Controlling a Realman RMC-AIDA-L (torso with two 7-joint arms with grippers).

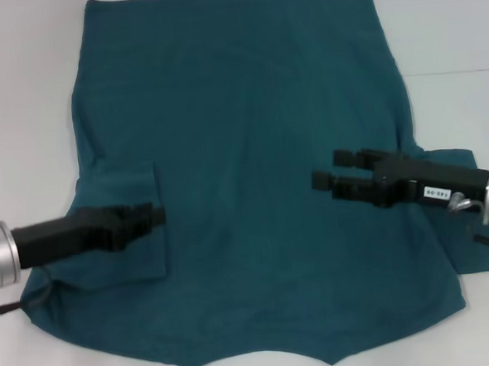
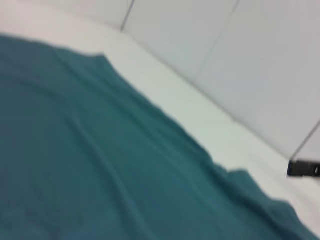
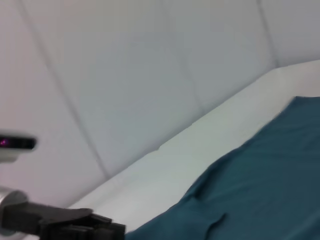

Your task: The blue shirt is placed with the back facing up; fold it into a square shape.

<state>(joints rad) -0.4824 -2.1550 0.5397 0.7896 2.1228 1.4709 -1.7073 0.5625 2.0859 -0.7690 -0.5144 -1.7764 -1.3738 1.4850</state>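
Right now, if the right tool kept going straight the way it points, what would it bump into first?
Probably nothing at first. The right tool points across the shirt toward the left tool, hovering over plain cloth. Going straight on, it would likely meet the left tool, though its height above the shirt is unclear.

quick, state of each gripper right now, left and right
Left gripper: over the folded-in left sleeve of the blue shirt; open or closed cannot be told.
Right gripper: open, holding nothing, above the shirt's right side.
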